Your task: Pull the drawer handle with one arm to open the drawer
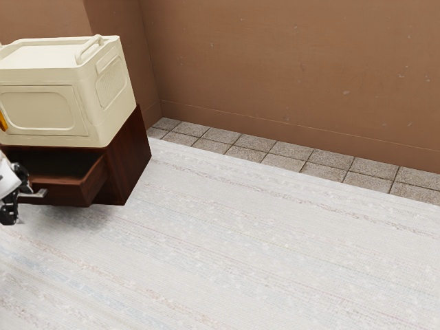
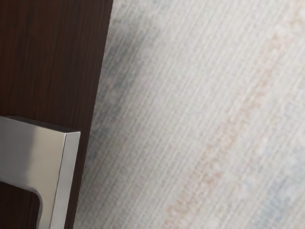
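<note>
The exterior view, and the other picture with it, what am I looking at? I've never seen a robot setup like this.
This is a simulated robot: one arm ending in a black two-part end effector, at the exterior view's left edge. That view comes from a camera beside the arm; the wrist view comes from one on the arm's hand, looking closely at a flat silver metal handle.

The handle belongs to a dark brown wooden drawer, which is partly open. Its matching dark wooden cabinet stands on a pale, faintly striped surface, with a cream lidded box on top.

The end effector is at the handle, but I can't tell whether it's gripping it.
</note>
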Tool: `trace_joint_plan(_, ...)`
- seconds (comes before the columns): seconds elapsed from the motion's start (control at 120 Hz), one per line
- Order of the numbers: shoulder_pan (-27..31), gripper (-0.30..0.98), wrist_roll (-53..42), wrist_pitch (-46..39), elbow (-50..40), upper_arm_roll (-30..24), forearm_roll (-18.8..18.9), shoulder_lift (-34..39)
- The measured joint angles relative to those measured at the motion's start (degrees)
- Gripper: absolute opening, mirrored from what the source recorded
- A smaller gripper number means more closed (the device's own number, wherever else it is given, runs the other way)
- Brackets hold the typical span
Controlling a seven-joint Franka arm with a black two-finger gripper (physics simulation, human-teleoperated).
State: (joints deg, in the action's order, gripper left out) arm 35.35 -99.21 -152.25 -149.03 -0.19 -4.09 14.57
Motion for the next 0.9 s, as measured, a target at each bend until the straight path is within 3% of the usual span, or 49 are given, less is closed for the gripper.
trace_joint_plan(0.9, 1.46, 0.67, 0.03, 0.92, -8.43, 1.50, 0.13, 8.89)
